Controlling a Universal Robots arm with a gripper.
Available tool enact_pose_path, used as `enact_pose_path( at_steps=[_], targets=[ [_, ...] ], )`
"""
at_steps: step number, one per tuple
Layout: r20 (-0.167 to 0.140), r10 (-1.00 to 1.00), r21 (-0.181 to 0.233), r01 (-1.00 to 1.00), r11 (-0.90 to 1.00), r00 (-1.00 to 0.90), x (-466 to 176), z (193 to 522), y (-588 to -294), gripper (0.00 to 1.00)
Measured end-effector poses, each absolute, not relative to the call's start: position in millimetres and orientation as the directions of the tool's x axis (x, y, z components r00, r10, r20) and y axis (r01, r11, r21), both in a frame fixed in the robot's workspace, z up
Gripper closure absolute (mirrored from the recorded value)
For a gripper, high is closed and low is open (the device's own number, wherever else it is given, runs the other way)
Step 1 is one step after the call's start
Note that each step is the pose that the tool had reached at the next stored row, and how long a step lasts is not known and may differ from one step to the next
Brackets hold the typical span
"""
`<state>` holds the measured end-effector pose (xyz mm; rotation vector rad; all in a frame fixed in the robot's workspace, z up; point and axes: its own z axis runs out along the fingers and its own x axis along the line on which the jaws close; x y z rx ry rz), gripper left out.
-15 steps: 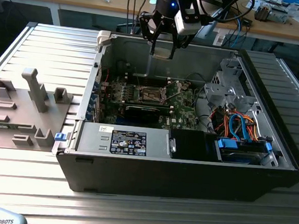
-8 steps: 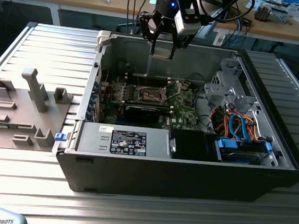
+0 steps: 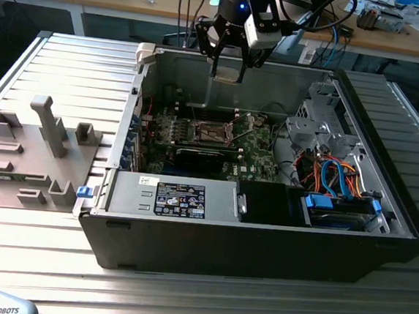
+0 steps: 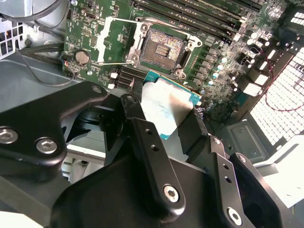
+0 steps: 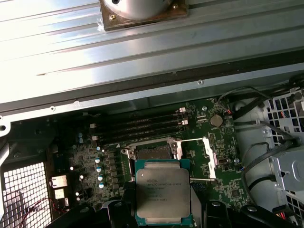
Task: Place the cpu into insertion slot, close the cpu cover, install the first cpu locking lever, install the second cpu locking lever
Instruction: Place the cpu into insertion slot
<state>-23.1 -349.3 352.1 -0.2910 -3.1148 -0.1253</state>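
Tool (image 3: 229, 65): clenched on the cpu (image 3: 228, 73) – black fingers (image 4: 142, 137) press its opposite edges in the second wrist view.
Cpu position: held in the air above the open computer case (image 3: 261, 239), over the green motherboard (image 3: 257, 152), not touching it.
Cpu look: silver-grey metal top faces up in the first wrist view (image 5: 163, 199), green rim around it.
Socket (image 4: 164, 47): bare, contact grid exposed – cpu hangs just beside it in both wrist views.
Cpu cover (image 5: 208, 152): swung open, beside the socket.
Memory slots (image 5: 137, 126): long black rows on the socket's other side.
Case: lies on its side on the ribbed metal desk (image 3: 183, 291).
Grey fixture tray (image 3: 34, 149): on the desk at the exterior view's left, touching the case.
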Motion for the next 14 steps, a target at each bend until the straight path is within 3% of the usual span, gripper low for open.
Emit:
enact_pose_path(
  at_steps=[14],
  targets=[
    [0.018,0.194,0.079,0.194,0.978,-0.981,-23.1,352.1,-349.3,0.46]
  ],
)
